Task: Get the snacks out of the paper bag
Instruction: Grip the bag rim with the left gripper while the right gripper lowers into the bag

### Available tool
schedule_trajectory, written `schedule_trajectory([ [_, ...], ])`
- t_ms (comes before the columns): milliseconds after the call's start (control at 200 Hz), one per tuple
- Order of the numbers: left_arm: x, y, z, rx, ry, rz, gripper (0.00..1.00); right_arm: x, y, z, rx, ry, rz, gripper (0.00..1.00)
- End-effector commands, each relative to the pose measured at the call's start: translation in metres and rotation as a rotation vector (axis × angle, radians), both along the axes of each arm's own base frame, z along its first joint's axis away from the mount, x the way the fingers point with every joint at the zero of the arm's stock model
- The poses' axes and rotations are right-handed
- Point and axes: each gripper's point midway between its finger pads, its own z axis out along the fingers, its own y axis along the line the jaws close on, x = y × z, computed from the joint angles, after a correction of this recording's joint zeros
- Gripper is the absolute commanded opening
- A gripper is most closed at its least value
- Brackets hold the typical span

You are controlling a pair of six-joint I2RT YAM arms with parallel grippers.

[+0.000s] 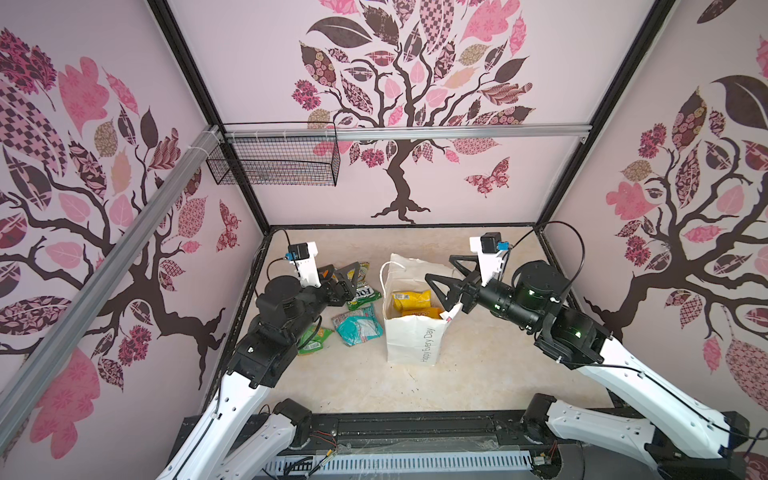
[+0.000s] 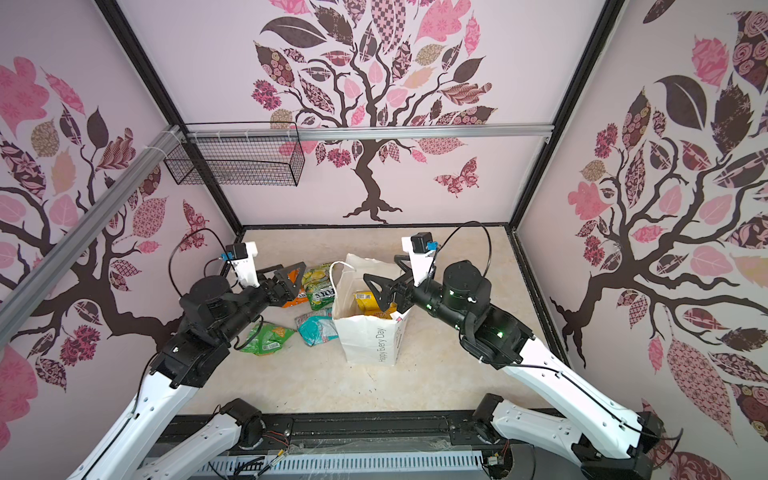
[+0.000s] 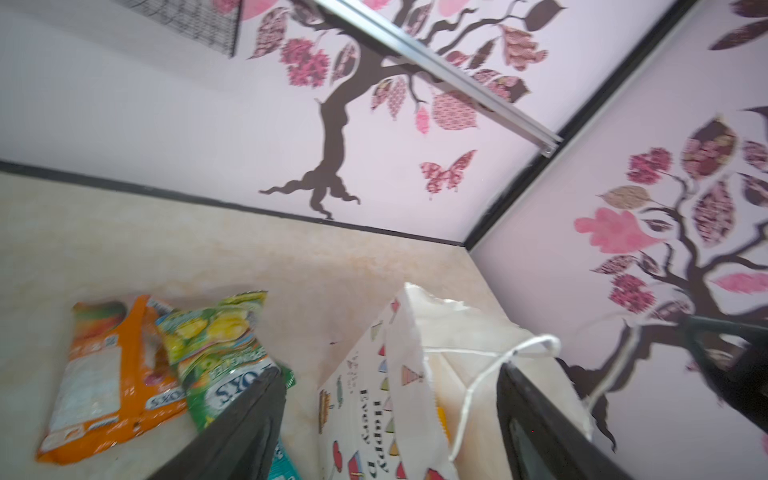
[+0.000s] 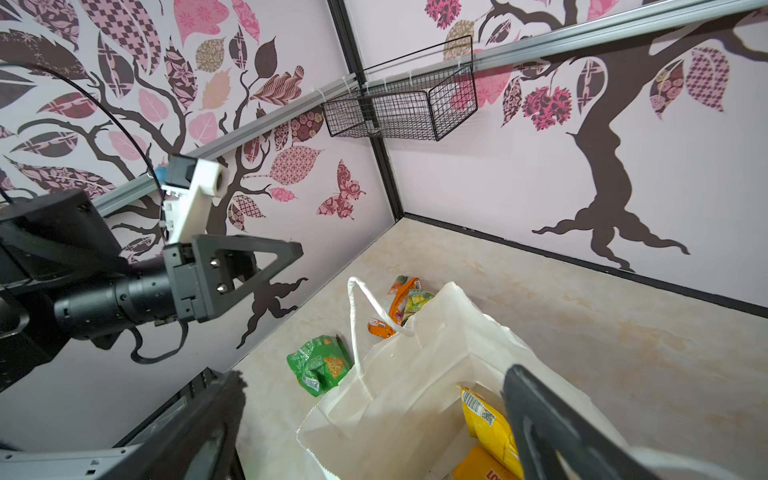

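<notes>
The white paper bag (image 1: 411,332) (image 2: 370,338) stands upright mid-table, mouth open, with two yellow snacks (image 1: 411,300) (image 4: 486,419) inside. My right gripper (image 1: 438,268) (image 4: 374,374) hangs open over the bag's mouth, empty. Left of the bag, more snacks lie on the table: an orange one (image 3: 108,374), a green-yellow FOX'S packet (image 1: 361,286) (image 3: 216,340), a teal one (image 1: 359,328) and a green one (image 1: 313,338) (image 4: 320,365). My left gripper (image 1: 343,276) (image 3: 390,374) is open high above the orange and FOX'S packets, holding nothing.
A black wire mesh basket (image 1: 274,162) (image 4: 399,108) hangs on the back wall at upper left. Patterned walls close in the table (image 1: 490,374) on three sides. The bag's cord handle (image 3: 490,374) lies close to one left finger.
</notes>
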Motion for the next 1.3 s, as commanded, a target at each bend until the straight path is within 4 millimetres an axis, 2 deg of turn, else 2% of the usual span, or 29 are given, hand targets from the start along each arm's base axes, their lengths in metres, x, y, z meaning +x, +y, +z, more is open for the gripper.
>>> schedule_trajectory([
  [0, -0.031, -0.032, 0.039, 0.019, -0.107, -0.248, 0.83, -0.003, 0.012, 0.005, -0.006, 0.047, 0.06, 1.0],
  [185, -0.055, -0.054, 0.057, 0.034, -0.145, -0.416, 0.86, 0.02, 0.026, -0.037, -0.179, 0.239, 0.006, 1.0],
  [295, -0.061, -0.064, 0.053, 0.076, -0.146, -0.452, 0.87, 0.027, 0.033, -0.058, -0.246, 0.307, -0.002, 0.98],
  [430, -0.062, -0.067, 0.047, 0.103, -0.139, -0.458, 0.87, 0.036, 0.036, -0.08, -0.325, 0.353, -0.026, 0.84],
  [660, -0.059, -0.066, 0.034, 0.109, -0.112, -0.444, 0.88, 0.057, 0.023, -0.123, -0.484, 0.373, -0.151, 0.76],
  [975, -0.061, -0.067, 0.035, 0.125, -0.119, -0.457, 0.9, 0.057, 0.051, -0.159, -0.548, 0.461, -0.042, 0.75],
  [1170, -0.062, -0.062, 0.036, 0.138, -0.139, -0.433, 0.98, 0.059, 0.057, -0.191, -0.612, 0.519, -0.024, 0.76],
  [1295, -0.062, -0.061, 0.035, 0.137, -0.143, -0.429, 0.99, 0.06, 0.062, -0.211, -0.643, 0.554, -0.009, 0.77],
])
